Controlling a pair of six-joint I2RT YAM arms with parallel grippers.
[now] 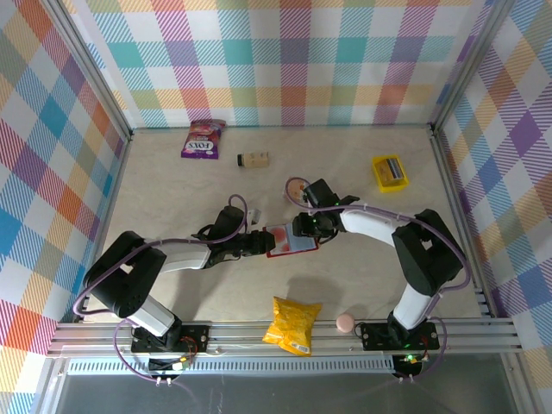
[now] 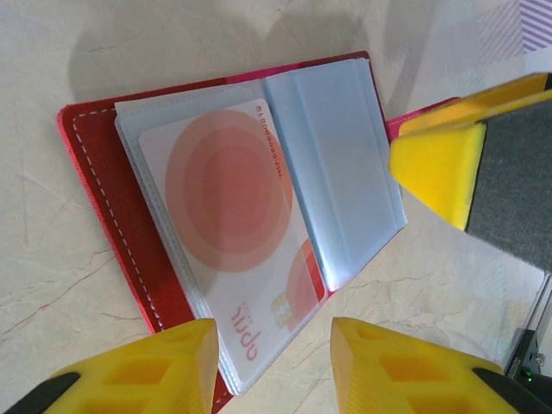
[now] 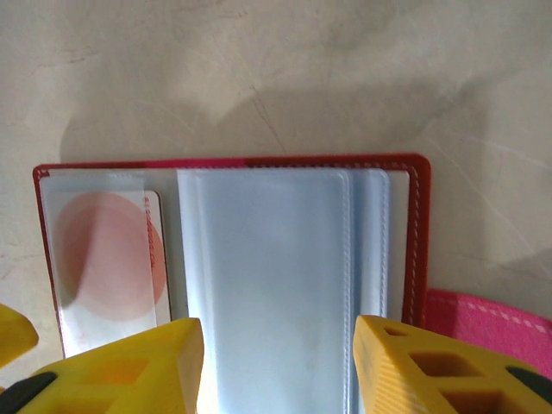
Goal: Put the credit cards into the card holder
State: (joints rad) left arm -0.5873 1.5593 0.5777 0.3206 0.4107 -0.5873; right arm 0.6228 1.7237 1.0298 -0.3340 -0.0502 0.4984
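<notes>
The red card holder (image 1: 291, 241) lies open on the table between my two arms. A red-pink credit card (image 2: 228, 241) sits inside one of its clear pockets, also seen in the right wrist view (image 3: 103, 259). My left gripper (image 1: 263, 242) is at the holder's left side; its jaws (image 2: 274, 362) stand open over the corner of that pocket and hold nothing. My right gripper (image 1: 309, 226) is at the holder's far right; its jaws (image 3: 278, 362) stand open just above the empty bluish clear sleeves (image 3: 267, 276). The holder's red cover (image 3: 418, 241) frames them.
A yellow tray (image 1: 389, 172) with something grey in it stands at the back right. A purple snack bag (image 1: 203, 138) and a small box (image 1: 254, 159) lie at the back. A yellow chip bag (image 1: 293, 325) and a pink ball (image 1: 345, 323) lie at the near edge.
</notes>
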